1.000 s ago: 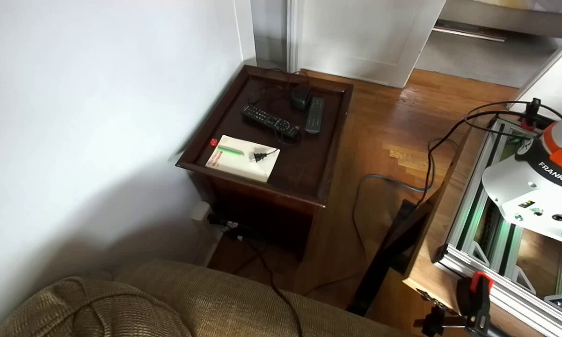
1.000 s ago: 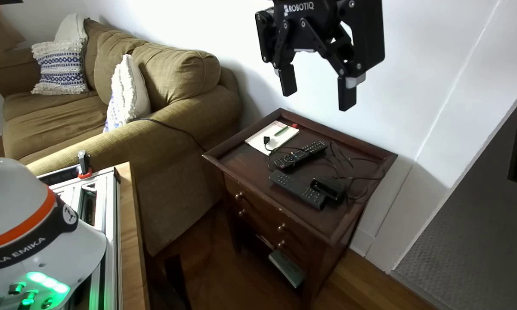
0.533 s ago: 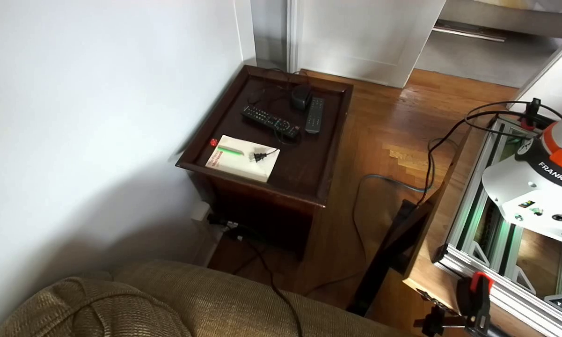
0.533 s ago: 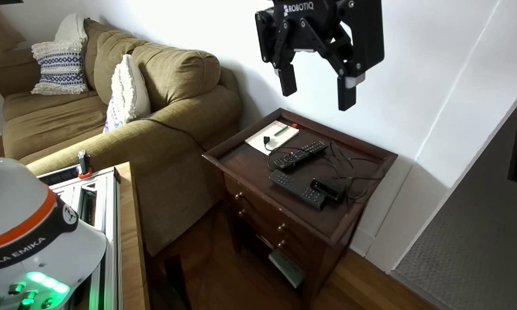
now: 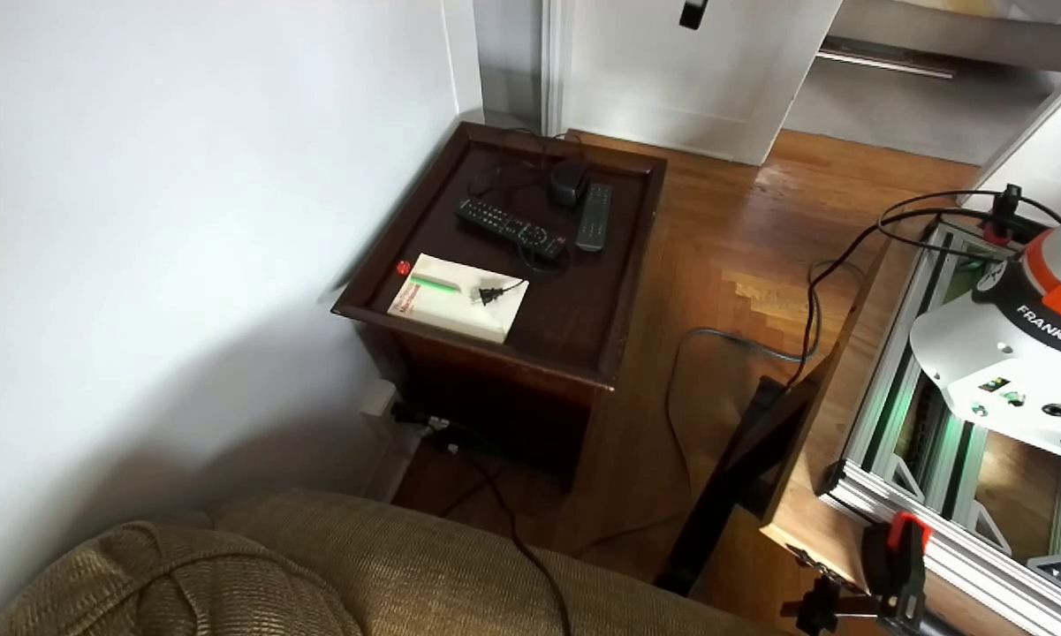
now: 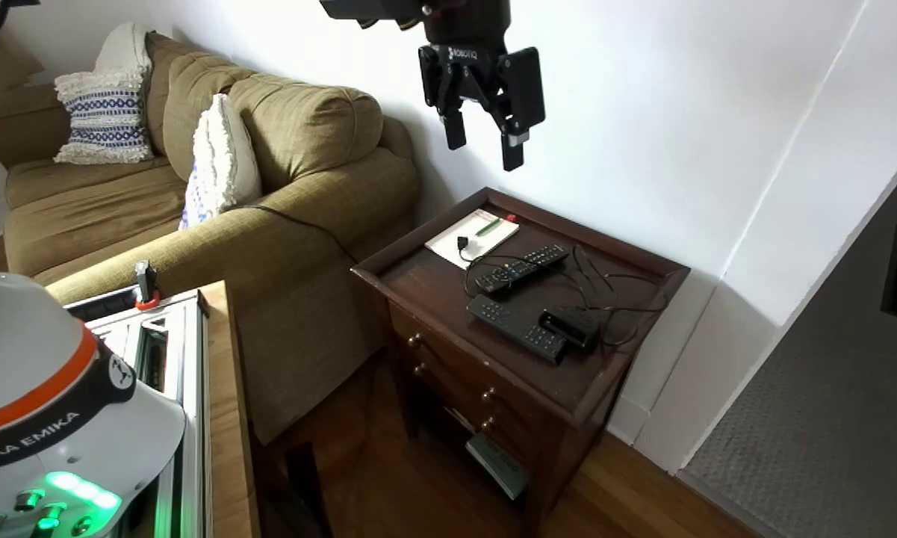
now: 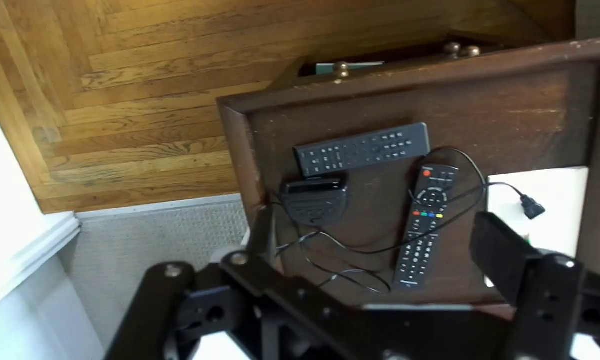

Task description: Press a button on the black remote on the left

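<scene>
By the look of it, the press hasn't been done yet. The gripper (image 6: 485, 153) is held up in the air, well above the nightstand (image 6: 418, 284), with its jaws spread wide and nothing gripped between them. The black remote (image 7: 422, 224), taken here as the one with the coloured buttons (image 7: 423, 214), is laid flat around the middle of the nightstand's top, with its red button (image 7: 426, 173) end pointed at the nightstand's drawer side. The plainer remote (image 7: 362, 150) is set closer to the nightstand's drawer edge and can probably be ignored.

So what's done? Rough positioning at best, tbh: in the wrist view the black remote is seen framed between the fingers, so the aim looks decent. What's left is basically everything else: the whole drop to the nightstand, likely with the jaws brought together first for a firmer tip, then one key pushed and let go. No particular key is named. Possible snag: a black cord (image 7: 460, 214) is draped across the black remote, so an uncovered key should be picked.
</scene>
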